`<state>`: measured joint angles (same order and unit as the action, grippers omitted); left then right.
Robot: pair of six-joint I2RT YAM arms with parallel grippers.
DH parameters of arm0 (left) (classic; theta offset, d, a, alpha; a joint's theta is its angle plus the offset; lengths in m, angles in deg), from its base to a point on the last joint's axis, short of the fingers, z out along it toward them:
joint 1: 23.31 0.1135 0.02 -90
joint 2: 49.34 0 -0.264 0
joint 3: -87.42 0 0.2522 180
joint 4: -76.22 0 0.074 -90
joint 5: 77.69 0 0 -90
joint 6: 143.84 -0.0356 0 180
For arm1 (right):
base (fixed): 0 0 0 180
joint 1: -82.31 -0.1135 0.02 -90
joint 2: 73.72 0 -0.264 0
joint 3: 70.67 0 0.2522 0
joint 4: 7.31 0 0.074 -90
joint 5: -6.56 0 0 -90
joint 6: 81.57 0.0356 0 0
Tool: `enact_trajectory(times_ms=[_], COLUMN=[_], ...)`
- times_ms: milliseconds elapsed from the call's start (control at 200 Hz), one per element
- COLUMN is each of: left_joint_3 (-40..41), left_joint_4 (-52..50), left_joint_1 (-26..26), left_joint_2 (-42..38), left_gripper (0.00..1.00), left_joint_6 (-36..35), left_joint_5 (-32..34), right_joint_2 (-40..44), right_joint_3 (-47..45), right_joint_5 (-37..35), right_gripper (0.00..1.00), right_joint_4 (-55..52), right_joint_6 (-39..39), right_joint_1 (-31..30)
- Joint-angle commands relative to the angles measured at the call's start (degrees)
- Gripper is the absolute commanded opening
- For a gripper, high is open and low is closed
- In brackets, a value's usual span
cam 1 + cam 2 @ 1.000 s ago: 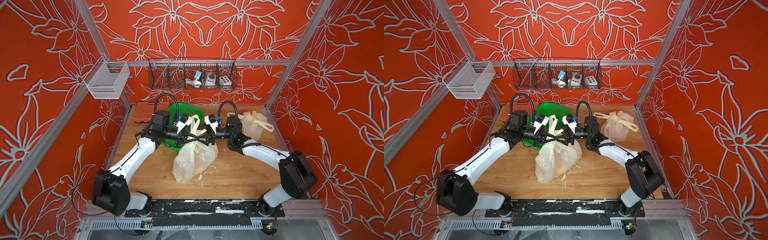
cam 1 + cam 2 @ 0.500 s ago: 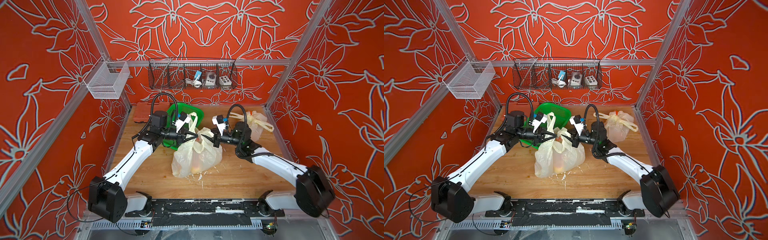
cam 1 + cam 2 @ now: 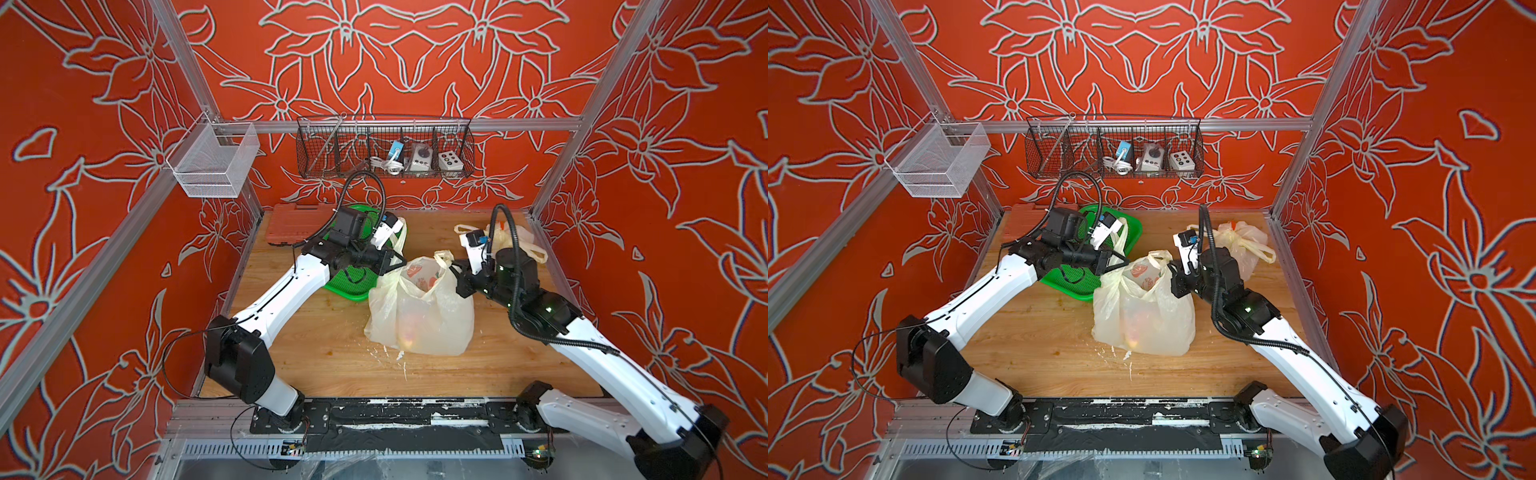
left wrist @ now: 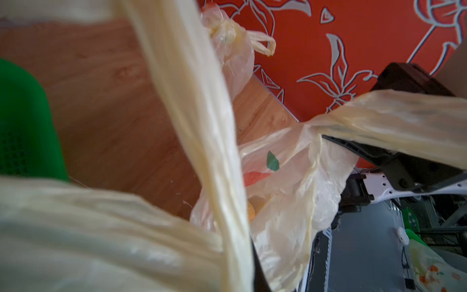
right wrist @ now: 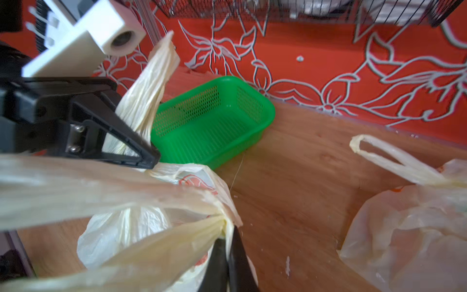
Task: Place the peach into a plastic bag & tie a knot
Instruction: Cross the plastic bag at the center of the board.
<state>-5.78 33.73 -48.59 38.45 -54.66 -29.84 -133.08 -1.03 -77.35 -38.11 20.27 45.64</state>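
top views: your right gripper (image 3: 454,266), open second ago, now clamps right handle (image 5: 164,242); left gripper (image 3: 399,262) pinches left handle (image 5: 144,101). both pulled apart from over bag (image 3: 432,320). peach (image 3: 409,334) inside, bag on table (image 3: 316,353). knot not started; likely cross handles next.

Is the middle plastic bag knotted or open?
Open. The plastic bag shows no knot: the left gripper and right gripper each pinch one handle, apart, and its top gapes between them.
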Motion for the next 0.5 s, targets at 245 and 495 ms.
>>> enact_trajectory(times_ms=[245,495], left_joint_3=[-4.0,-1.1], left_joint_4=[-10.9,-9.1], left_joint_1=[-3.1,-3.2], left_joint_2=[2.2,-1.3], left_gripper=[0.28,0.44], left_joint_6=[-13.0,-15.1], left_joint_5=[-6.5,-7.9], right_joint_2=[-8.4,-10.6], right_joint_3=[6.3,8.1], right_joint_5=[7.2,10.2], right_gripper=[0.00,0.00], right_joint_4=[-3.6,-5.7], right_joint_6=[-0.7,0.2], right_joint_1=[-5.7,-6.1])
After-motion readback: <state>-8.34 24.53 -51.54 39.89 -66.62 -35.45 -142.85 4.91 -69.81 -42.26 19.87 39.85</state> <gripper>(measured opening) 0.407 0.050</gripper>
